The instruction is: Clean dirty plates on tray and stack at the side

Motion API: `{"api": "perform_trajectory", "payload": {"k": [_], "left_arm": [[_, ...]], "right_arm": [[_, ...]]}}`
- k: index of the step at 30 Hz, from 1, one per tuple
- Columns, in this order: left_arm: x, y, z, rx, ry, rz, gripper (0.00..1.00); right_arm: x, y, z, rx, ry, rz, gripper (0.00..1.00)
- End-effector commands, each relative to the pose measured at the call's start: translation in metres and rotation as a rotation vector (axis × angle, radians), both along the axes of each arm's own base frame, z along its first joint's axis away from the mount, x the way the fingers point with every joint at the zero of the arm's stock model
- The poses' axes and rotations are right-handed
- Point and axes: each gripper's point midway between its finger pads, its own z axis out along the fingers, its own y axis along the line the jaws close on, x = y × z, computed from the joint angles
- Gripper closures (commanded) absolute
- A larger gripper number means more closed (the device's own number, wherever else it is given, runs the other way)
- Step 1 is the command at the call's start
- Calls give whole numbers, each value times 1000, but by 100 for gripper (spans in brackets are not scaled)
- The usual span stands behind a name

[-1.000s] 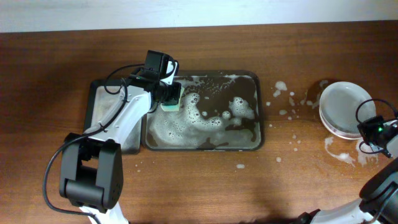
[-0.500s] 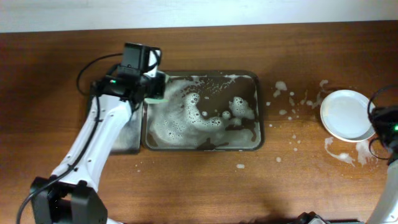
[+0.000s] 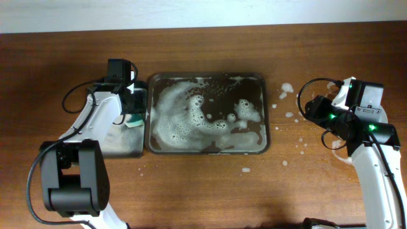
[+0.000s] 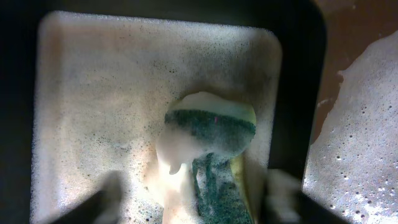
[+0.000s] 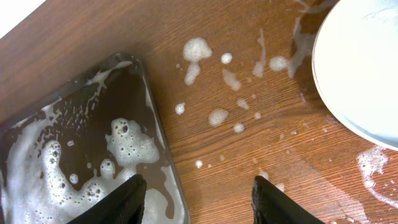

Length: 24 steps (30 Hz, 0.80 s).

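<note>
A brown wooden table (image 3: 203, 197) carries everything. Near its middle, toward 12 o'clock, lies the dark rectangular tray (image 3: 269, 114), sudsy inside. A smaller tray (image 3: 121, 150) sits just beside it at 9 o'clock. Foam spots (image 3: 287, 88) dot the wet wood at the big tray's 3 o'clock, with a single blob (image 3: 245, 170) at its 5 o'clock. Farther toward 3 o'clock rests a white plate (image 5: 367, 68).
</note>
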Motion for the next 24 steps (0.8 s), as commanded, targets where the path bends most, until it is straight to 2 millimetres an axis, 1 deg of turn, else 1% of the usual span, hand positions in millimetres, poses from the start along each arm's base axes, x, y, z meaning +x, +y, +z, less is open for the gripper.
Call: {"api": "perform_trajectory", "payload": {"k": [1, 2, 3, 4, 5, 6, 7, 8, 9, 10, 11, 12, 13, 14, 15, 16, 17, 19, 20, 23, 24], "left_arm": [[7, 3, 23, 4, -21, 12, 1], [9, 2, 46, 3, -48, 12, 1], [11, 2, 76, 1, -94, 12, 1], [11, 1, 110, -3, -153, 9, 1], [8, -3, 147, -18, -226, 0, 1], [1, -10, 175, -56, -294, -22, 1], [-7, -11, 194, -63, -334, -27, 1], [-12, -10, 208, -63, -370, -27, 1], [-14, -10, 213, -64, -381, -27, 1], [-15, -10, 213, -64, -381, -27, 1], [-14, -10, 212, -64, -379, -27, 1], [-14, -10, 212, -64, -379, -27, 1], [-14, -10, 212, -64, -379, -27, 1], [-14, -10, 212, -64, -379, -27, 1], [-14, -10, 212, -64, -379, -27, 1], [-14, -10, 212, -64, -379, -27, 1], [-14, -10, 212, -64, -379, -27, 1], [-14, -10, 212, -64, -379, -27, 1], [-14, -10, 212, -64, -379, -27, 1], [-14, -10, 212, -64, -379, -27, 1], [-14, -10, 212, -64, -379, -27, 1]], "right_arm": [[2, -2, 6, -32, -15, 12, 44], [2, 1, 7, -33, -22, 40, 44], [1, 6, 11, -26, -37, 70, 44], [-2, 9, 22, -26, -59, 86, 44], [-11, 11, 48, -60, -97, 115, 44], [-18, 12, 66, -89, -120, 142, 42], [-28, 14, 86, -122, -144, 170, 41], [-43, 16, 108, -160, -166, 201, 40], [-62, 20, 132, -193, -194, 226, 40], [-82, 24, 152, -225, -217, 252, 40], [-100, 28, 167, -247, -242, 264, 38], [-120, 32, 181, -261, -270, 266, 34], [-139, 36, 190, -270, -299, 262, 30], [-157, 40, 193, -275, -315, 261, 1], [-170, 43, 190, -271, -305, 262, 2], [-188, 46, 180, -256, -264, 266, 2], [-198, 48, 172, -245, -229, 269, 2], [-212, 51, 158, -216, -151, 277, 2], [-216, 52, 154, -209, -130, 278, 2], [-216, 52, 154, -210, -131, 278, 1], [-207, 47, 158, -237, -161, 264, 2]]}}
